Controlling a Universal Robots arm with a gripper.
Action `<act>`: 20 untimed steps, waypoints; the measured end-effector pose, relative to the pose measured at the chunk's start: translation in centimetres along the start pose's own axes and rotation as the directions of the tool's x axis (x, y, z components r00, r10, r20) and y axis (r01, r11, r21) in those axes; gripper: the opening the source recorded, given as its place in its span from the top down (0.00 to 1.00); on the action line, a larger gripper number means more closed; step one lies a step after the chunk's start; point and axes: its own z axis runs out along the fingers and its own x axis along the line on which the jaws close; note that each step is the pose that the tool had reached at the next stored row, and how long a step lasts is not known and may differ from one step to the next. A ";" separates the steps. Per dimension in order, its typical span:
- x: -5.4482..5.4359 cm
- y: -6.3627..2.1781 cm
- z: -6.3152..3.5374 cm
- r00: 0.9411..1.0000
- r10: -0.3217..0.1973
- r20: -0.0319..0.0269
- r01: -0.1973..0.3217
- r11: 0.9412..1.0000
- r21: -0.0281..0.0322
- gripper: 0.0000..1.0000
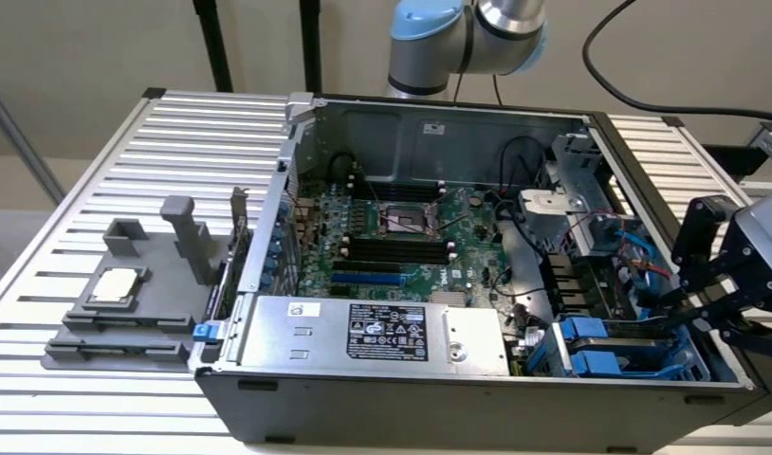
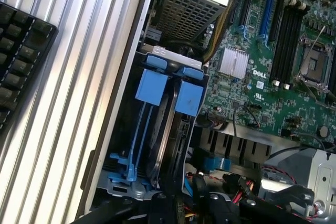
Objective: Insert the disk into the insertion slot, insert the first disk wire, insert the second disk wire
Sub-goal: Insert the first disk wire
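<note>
As the big grey bench (image 1: 209,133) holds everything up, an open computer case (image 1: 487,408) sits on it with its side off. You can look right down into the case.

The robot arm (image 1: 468,38) sits behind the back of the case. A big silver box with a black label (image 1: 374,332) lies along the front wall of the case. Behind that box is the green board (image 1: 399,227) with lots of little parts on it.

On the exterior view's left, a grey holder (image 1: 133,313) rests on the bench beside the case. A small square chip (image 1: 117,284) sits on top of it. A black keyboard (image 2: 21,61) lies on the bench too, well apart from the case.

The black end effector (image 1: 689,308) is on the exterior view's right. It reaches over the case wall, just above the insertion slot (image 1: 670,365). It is partly closed, but I cannot tell if it is pinching anything.

The insertion slot is a grey metal cage in the front corner of the case, next to the silver box. Two bright blue tabs (image 2: 152,85) stick up at one end of it. The disk (image 2: 167,129) is inside the cage, standing on its thin edge between the blue rails.

Thin blue wires (image 1: 639,254) curl near the end effector, just behind the cage.
</note>
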 end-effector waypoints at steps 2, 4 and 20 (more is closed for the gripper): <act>0.0 -0.01 -0.01 1.000 -0.004 -0.001 0.004 1.000 0.001 0.77; 0.0 0.01 -0.01 1.000 -0.004 -0.001 0.004 1.000 0.001 0.77; -1.1 3.85 -0.41 0.999 -0.001 -0.037 0.001 1.000 0.003 0.84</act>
